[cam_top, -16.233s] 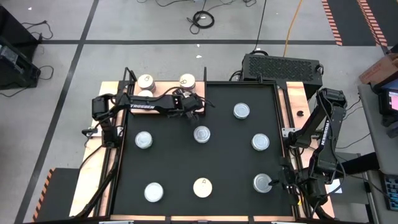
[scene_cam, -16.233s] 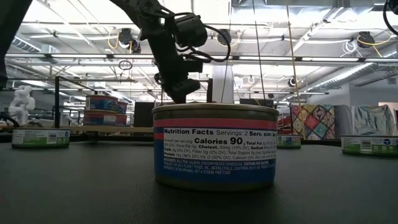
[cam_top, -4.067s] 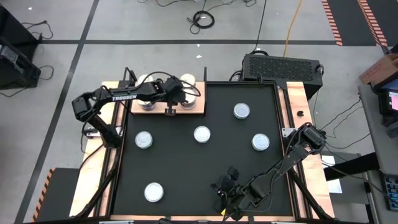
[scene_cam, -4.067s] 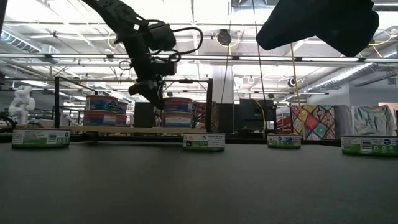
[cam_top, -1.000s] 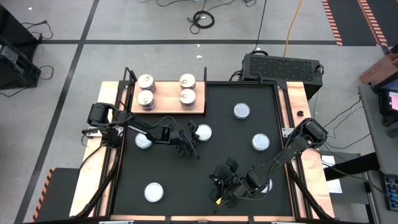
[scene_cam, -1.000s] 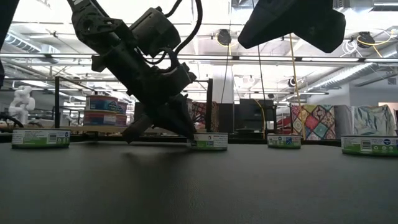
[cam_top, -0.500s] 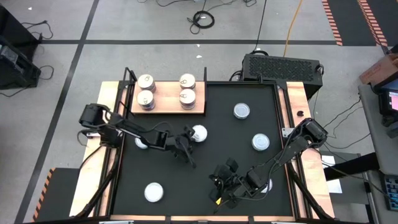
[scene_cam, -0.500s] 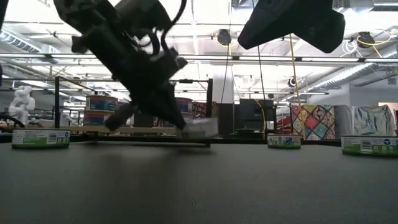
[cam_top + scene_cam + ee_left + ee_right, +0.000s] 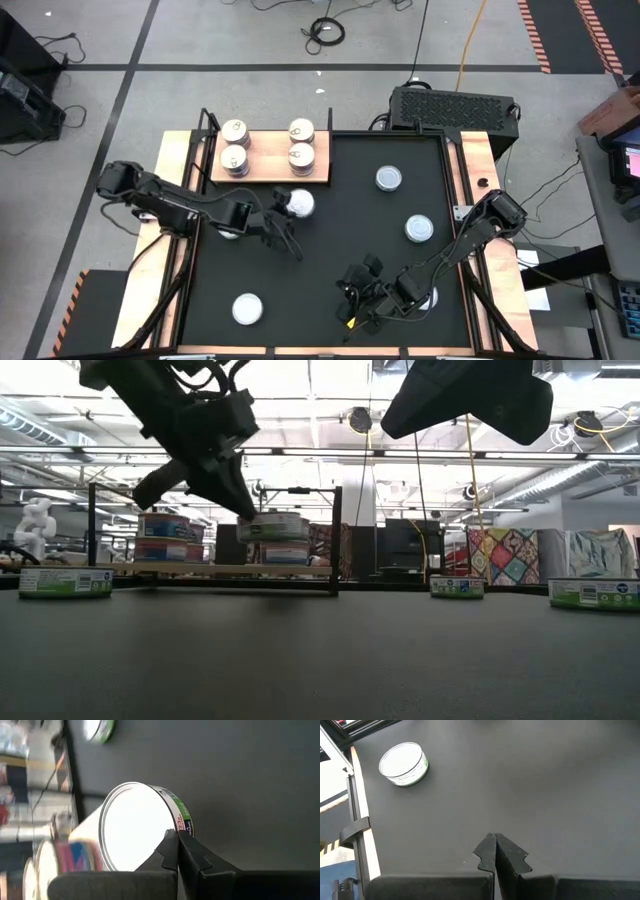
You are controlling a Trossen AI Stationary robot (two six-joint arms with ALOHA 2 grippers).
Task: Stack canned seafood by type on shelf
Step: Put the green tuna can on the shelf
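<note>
Left claw (image 9: 290,212) pinching a tin (image 9: 299,203) with a green label band, lifted clear of the black mat (image 9: 340,170); in the low view the tin (image 9: 273,526) hangs in the air under the claw (image 9: 245,510), about level with the top tins of the stacks behind it. In the left wrist view the fingers look pressed together at the tin's (image 9: 140,827) rim, so the grip itself is hard to read there. Held tin is just in front of the shelf (image 9: 270,175), near its right front corner, not on it.

Shelf is a pale wood board at the mat's far left corner, carrying 4 tin tops seen from above, 2 by 2 (image 9: 236,130) (image 9: 302,130) (image 9: 234,158) (image 9: 301,155); the low view shows these as stacks.

Loose tins on the mat: 1 far right of centre (image 9: 389,178), 1 mid right (image 9: 419,228), 1 near left (image 9: 247,309), 1 at the left edge partly under the left arm (image 9: 229,231), 1 partly hidden by the right arm (image 9: 428,297).

Right claw (image 9: 352,312) low over the mat's near middle, fingers pressed together, holding nothing; its wrist view shows 1 tin (image 9: 404,764) well apart from it.
</note>
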